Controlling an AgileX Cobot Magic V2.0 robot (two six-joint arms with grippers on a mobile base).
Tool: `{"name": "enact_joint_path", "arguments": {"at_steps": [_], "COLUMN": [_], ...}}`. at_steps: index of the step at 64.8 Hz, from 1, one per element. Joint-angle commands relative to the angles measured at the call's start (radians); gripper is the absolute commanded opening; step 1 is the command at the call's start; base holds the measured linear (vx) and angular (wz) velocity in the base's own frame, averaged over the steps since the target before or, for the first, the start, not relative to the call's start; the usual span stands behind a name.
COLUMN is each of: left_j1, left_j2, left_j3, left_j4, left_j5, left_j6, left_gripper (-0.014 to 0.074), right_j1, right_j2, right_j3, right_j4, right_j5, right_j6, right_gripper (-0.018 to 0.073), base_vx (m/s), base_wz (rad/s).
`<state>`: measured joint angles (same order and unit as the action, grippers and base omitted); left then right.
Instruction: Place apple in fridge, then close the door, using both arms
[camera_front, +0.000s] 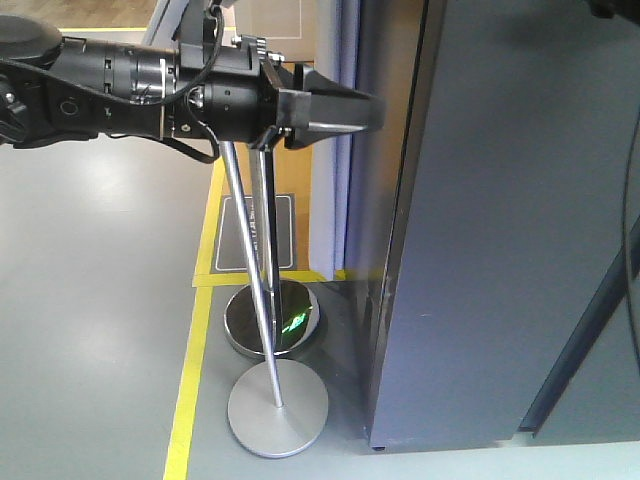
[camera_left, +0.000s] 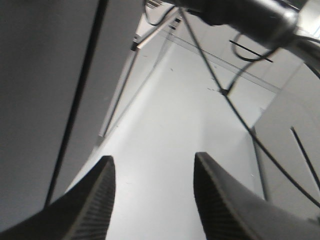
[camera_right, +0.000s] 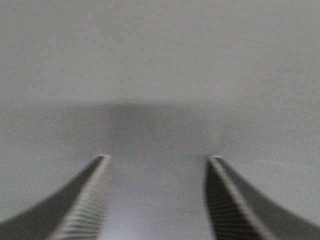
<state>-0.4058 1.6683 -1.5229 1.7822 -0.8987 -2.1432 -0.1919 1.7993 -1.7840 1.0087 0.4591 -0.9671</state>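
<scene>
The fridge (camera_front: 500, 230) fills the right of the exterior view as tall dark grey panels with a black seam. None of its white lining shows, and I cannot pick out the door. The apple is out of view. A black arm (camera_front: 130, 85) reaches in from the left at the top, its gripper tip just short of the fridge's left edge. In the left wrist view my left gripper (camera_left: 152, 162) is open and empty over a pale surface, with a dark grey panel (camera_left: 40, 100) at its left. My right gripper (camera_right: 159, 159) is open and empty, close to a blurred plain grey surface.
Two metal poles on round bases (camera_front: 277, 405) (camera_front: 272, 320) stand on the grey floor just left of the fridge. Yellow floor tape (camera_front: 190, 400) runs beside them. A white-blue panel (camera_front: 330, 150) stands behind. Black cables and an arm part (camera_left: 240, 15) cross the top of the left wrist view.
</scene>
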Motion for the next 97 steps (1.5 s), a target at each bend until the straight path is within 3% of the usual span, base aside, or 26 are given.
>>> {"name": "enact_joint_path", "arguments": {"at_steps": [1,11,23,39,48,59,69,82,97], "left_j1": [0.0,0.031,0.143,0.373,0.517,0.618,0.643,0.643,0.634], "left_j2": [-0.049,-0.073,-0.125,-0.239,-0.303,-0.383,-0.497,-0.712,-0.94], "left_j3": [-0.028,-0.028,-0.028,-0.028,-0.028,0.01,0.181,0.54,0.934], "left_j4": [-0.034,0.002,0.002,0.002,0.002,0.002,0.002,0.002,0.001], "left_j5": [0.07,0.142,0.121,-0.062,-0.167,-0.235,-0.191,-0.012,0.189], "left_j6": [-0.007,-0.003,0.02,0.019,-0.009,-0.009,-0.008,0.02,0.034], "left_gripper": [0.0298,0.017,-0.0008,-0.0007,-0.0007,-0.0007,-0.0007,-0.0007,-0.0007], "right_j1": [0.006,0.006,0.006,0.006,0.006,0.006,0.006,0.006,0.006], "right_j2": [-0.126,-0.226,-0.333,-0.487,-0.642,-0.872,-1.096,-1.332,-1.471], "right_j3": [-0.039,-0.039,-0.039,0.007,0.195,0.504,0.793,1.1,1.314], "right_j4": [0.014,0.015,0.015,0.014,0.014,0.014,0.012,-0.008,-0.006], "right_j5": [0.099,0.261,0.438,0.656,0.598,0.466,0.296,0.163,0.139], "right_j6": [-0.004,-0.004,-0.001,0.045,0.025,-0.008,-0.008,0.004,0.007], "right_gripper": [0.0241,-0.0013,-0.0005,-0.0005,-0.0005,-0.0005,-0.0005,-0.0005,-0.0005], "base_vx": [0.0,0.0,0.0,0.0,0.0,0.0,0.0,0.0,0.0], "base_wz": [0.01,0.0,0.0,0.0,0.0,0.0,0.0,0.0,0.0]}}
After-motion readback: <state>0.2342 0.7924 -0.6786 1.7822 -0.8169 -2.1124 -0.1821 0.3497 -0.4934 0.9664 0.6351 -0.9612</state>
